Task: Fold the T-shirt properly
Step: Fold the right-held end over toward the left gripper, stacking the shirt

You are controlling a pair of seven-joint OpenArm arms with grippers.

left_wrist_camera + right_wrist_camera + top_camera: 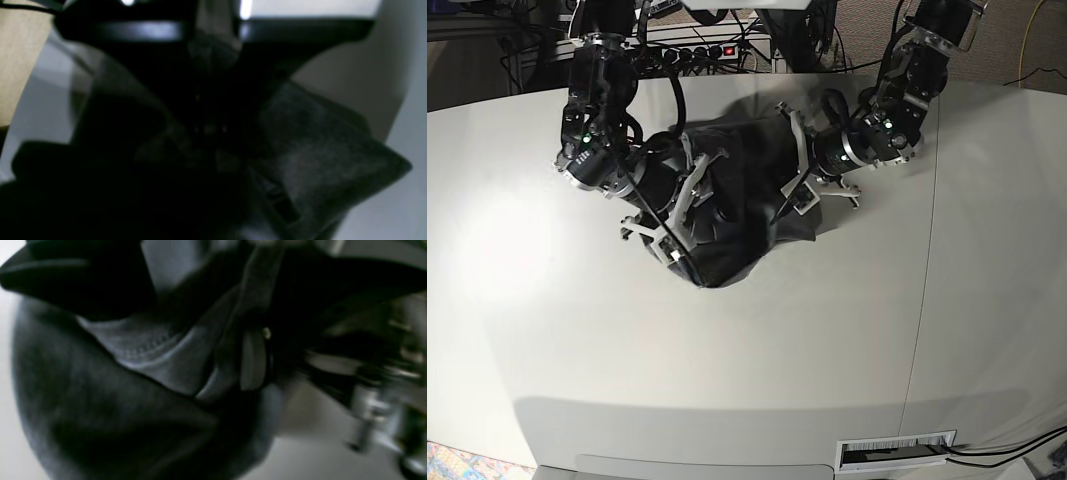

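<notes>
Both arms reach in low toward each other. The left gripper (793,170) has its jaws closed on the T-shirt (737,215). The right gripper (677,215) has its jaws apart, lying against the cloth, wrist bent downward.

soft matt dark-grey cloth T-shirt (742,205), smooth matt white table (727,350)
</notes>
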